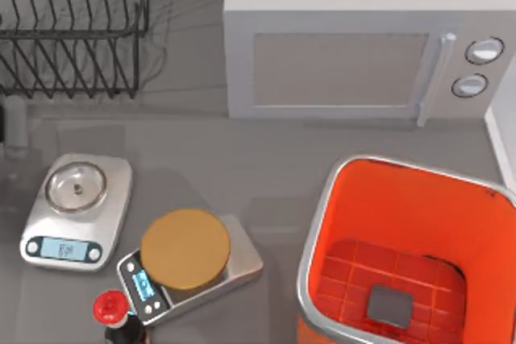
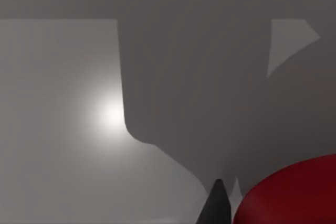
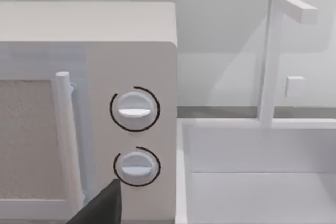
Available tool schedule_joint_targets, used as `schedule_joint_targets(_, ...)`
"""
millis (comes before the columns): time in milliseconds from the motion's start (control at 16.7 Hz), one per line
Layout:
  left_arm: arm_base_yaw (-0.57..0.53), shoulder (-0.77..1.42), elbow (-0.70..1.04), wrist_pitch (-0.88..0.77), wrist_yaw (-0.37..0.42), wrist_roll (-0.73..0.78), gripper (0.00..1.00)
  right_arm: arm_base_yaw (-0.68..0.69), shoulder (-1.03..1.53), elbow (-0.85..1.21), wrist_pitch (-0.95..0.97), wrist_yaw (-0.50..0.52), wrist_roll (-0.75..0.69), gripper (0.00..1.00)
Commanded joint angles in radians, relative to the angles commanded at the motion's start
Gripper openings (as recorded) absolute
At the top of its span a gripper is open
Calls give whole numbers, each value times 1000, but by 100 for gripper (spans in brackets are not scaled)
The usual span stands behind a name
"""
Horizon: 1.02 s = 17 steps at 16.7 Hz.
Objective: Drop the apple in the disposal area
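Item: large bright-orange rectangular bin with silver-grey rim [image 1: 318, 223], seated at five o'clock on the table, empty.

Item: small red rounded fruit, probably the apple [image 2: 294, 195], seen in part in the left wrist view, just beside a dark fingertip [image 2: 216, 205] of the left gripper; whether it is gripped cannot be told.

Step in hand: securing the fruit. A centred, firm hold is advised before carriage over the bin.

Right gripper: finger state cannot be told; faces the white boxy microwave [image 3: 89, 108].

Glossy orange bin [image 1: 484, 231] with a smooth metal-looking rim.
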Motion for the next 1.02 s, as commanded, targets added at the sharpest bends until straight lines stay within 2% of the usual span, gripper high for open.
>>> schedule_joint_targets(420,-2,-23,27,-75,4,-17,0,0,0,0,0,0,0,100)
schedule_joint_targets(1020,-9,-125,398,-559,4,-20,0,0,0,0,0,0,0,100)
